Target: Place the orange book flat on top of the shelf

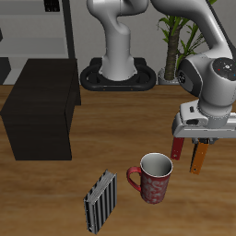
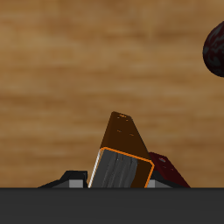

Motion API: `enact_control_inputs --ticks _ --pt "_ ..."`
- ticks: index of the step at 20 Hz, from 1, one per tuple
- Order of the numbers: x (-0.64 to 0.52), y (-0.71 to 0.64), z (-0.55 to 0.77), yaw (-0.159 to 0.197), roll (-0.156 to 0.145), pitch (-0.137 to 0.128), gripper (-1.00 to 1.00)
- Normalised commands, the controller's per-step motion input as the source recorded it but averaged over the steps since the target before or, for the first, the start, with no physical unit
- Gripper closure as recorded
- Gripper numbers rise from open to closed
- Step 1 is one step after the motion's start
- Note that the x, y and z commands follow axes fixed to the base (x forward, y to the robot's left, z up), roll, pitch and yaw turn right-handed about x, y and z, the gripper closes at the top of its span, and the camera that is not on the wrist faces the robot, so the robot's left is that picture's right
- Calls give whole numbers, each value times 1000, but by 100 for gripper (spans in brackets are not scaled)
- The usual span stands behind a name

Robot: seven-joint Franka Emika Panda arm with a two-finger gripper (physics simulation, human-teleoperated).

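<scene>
My gripper [image 1: 195,138] is shut on the orange book [image 1: 197,158], which hangs upright from the fingers above the table towards the right side. In the wrist view the orange book [image 2: 118,156] sticks out between the jaws of the gripper [image 2: 118,178], its dark page edge showing. The dark red book [image 1: 176,148] is upright right beside it and also shows in the wrist view [image 2: 168,168]; I cannot tell what holds it up. The shelf [image 1: 41,109], a black boxy cabinet with a bare flat top, stands across the table, well away from the gripper.
A red patterned mug [image 1: 155,177] stands just beside and below the gripper, and shows in the wrist view [image 2: 215,48]. A grey-striped book [image 1: 101,201] lies near the front edge. A grey open-frame shelving unit [image 1: 37,28] and a plant [image 1: 175,37] stand behind the table.
</scene>
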Motion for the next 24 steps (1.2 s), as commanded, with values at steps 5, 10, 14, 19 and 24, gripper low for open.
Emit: enact_control_inputs --ticks 5,10,14,19,24 --pt "-3 31 -11 22 22 -14 100" --pt "-75 145 263 22 23 -32 100" --pt "-105 66 446 13 6 -52 100" --pt "-35 -12 179 -3 7 -2 100" --pt "-173 -160 726 10 1 -32 100"
